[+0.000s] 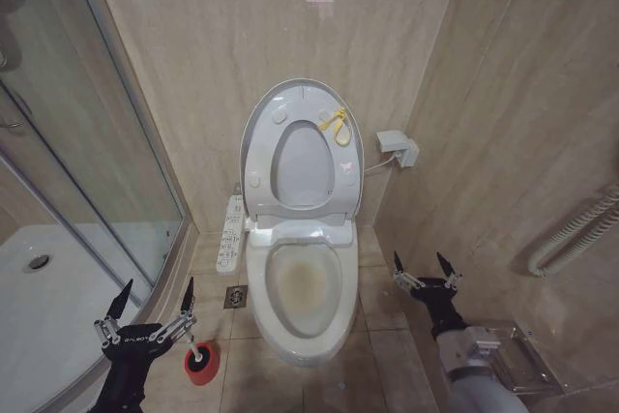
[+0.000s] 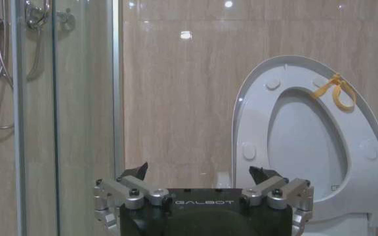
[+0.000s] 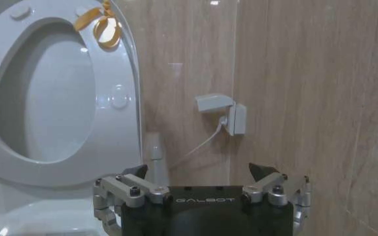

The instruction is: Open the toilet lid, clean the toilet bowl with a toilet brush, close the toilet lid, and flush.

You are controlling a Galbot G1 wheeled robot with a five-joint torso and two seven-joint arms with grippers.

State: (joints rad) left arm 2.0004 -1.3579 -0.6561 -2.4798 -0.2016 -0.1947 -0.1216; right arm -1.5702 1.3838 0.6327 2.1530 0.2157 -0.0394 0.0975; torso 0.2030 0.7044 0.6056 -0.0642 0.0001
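White toilet lid (image 1: 259, 132) raised – stained toilet bowl (image 1: 305, 282) exposed; left pincer (image 1: 152, 306), right pincer (image 1: 422, 266) both released, flanking bowl.

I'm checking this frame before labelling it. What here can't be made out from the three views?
- Toilet brush: head view, the left gripper covers its upper part, so its handle cannot be followed.
- Toilet bowl: wrist views cut it off at the lower edge; inside unseen there.
- Toilet lid: raised, and the upright seat ring covers its middle.
- Right gripper: open, its arm cut off by the head view's lower edge.
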